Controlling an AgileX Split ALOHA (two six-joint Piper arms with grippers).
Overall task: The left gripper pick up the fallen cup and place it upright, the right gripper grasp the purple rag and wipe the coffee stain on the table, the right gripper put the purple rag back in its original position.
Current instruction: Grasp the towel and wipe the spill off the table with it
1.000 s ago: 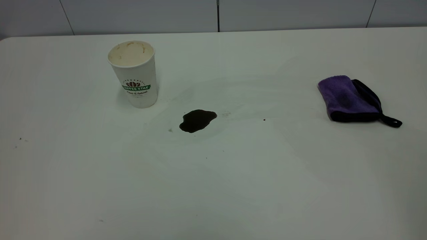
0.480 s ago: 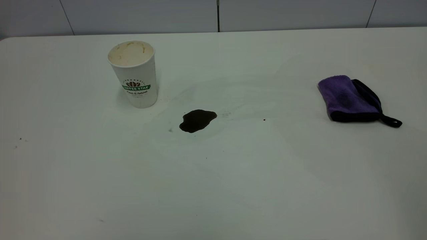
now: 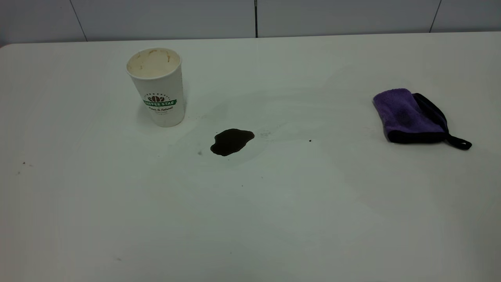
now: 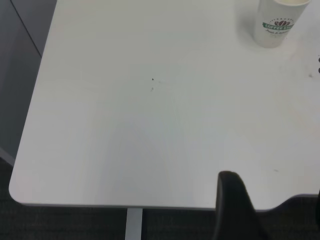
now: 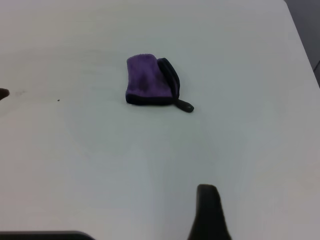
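Grey wall panels with dark seams close off the far side, and below them the table (image 3: 274, 219) spreads as a plain white top, smooth, with a few tiny dark specks (image 3: 23, 163) on its left part and one more right of the middle. In the left wrist view a rounded corner of the tabletop shows, with dark floor beyond the edge.

On the right of the exterior view lies the purple rag (image 3: 407, 115), flat and folded, its fluffy purple face up and its black backing along the right side. Its long axis runs from far-left to near-right, and the short black loop strap (image 3: 460, 143) trails off the near-right corner toward the right.

On the left, well apart from the rag, the fallen cup (image 3: 157, 87) stands upright, mouth up, long axis vertical, with the green logo facing the exterior camera. Its cream inside is smeared brown. In the left wrist view the cup is cut off at the rim by the frame edge.

Between the two, nearer the cup but not touching it, sits the coffee stain (image 3: 231, 141), a dark irregular blot stretched left to right.

Neither arm appears in the exterior view. Only one black finger of the left gripper (image 4: 235, 210) shows in its wrist view, over the table edge, and I cannot tell how its jaws stand. The right gripper (image 5: 209, 212) likewise shows one black finger, short of the rag, and its opening cannot be told.
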